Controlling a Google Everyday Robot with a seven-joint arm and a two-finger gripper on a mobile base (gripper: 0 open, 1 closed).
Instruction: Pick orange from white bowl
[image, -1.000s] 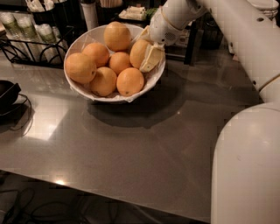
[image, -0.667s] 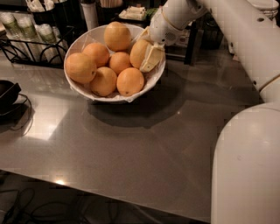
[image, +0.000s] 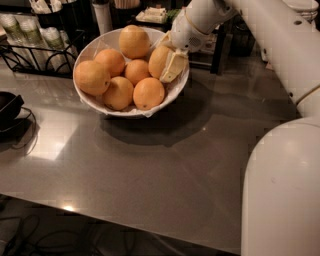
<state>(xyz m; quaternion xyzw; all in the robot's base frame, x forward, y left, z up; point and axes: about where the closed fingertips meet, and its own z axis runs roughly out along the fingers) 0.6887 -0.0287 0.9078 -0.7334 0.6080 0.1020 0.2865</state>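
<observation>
The white bowl stands on the grey table at the back, holding several oranges. The orange, large, pale and egg-shaped, lies at the bowl's right side against the rim. My gripper reaches down from the upper right into the bowl. Its cream finger lies against the orange's right side, and the other finger sits at the orange's far side. The gripper is shut on the orange, which still rests among the others. Smaller, deeper-orange ones lie to its left.
A black wire rack with cups stands at the back left. A black object with a cable lies at the left edge. A white cylinder stands behind the bowl. My white arm body fills the right front.
</observation>
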